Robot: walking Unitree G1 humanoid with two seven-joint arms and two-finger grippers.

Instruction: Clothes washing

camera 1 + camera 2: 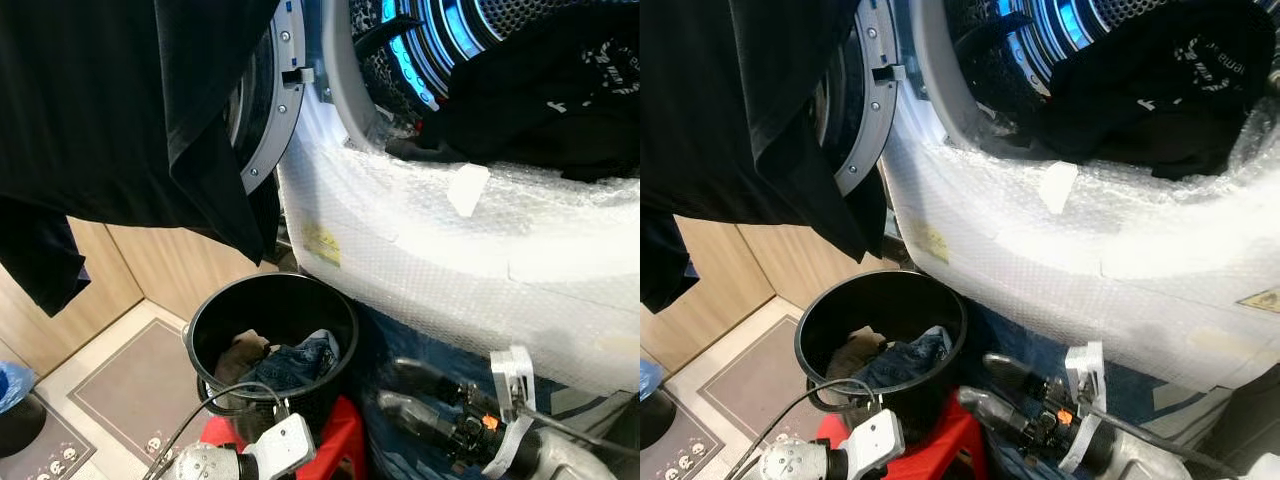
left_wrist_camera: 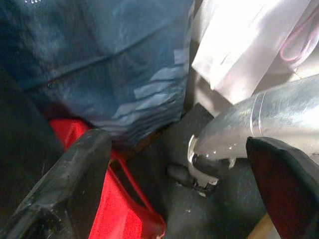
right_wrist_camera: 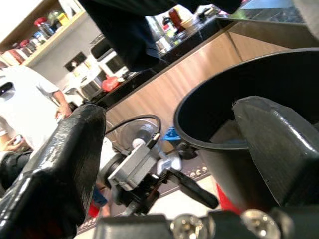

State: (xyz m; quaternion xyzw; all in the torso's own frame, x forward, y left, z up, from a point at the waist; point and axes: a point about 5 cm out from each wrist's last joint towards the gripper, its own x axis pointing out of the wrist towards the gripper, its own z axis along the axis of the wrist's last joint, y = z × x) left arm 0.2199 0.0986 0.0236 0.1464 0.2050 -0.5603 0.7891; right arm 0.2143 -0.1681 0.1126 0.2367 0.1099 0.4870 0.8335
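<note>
Down low, both arms sit by the red stool [image 1: 340,430]. Right pincer [image 1: 400,392] has its fingers spread wide with nothing in them, just beside the black bucket [image 1: 215,320]. Left pincer [image 2: 179,194] is open too, empty, pointing at the blue cover [image 2: 99,64] under the washer; its arm is mostly cut off at the frame's bottom edge. Bucket holds denim [image 1: 300,362] and something brownish I can't identify. A black garment [image 1: 110,110] hangs across the upper left and hides most of the washer door [image 1: 270,110]. More dark laundry [image 1: 550,100] spills over the drum's mouth onto the bubble wrap [image 1: 430,260]. Tight squeeze between bucket and machine; some open floor [image 1: 130,380] to the left. Person in white [image 3: 27,109] stands in the background, half cut off.
</note>
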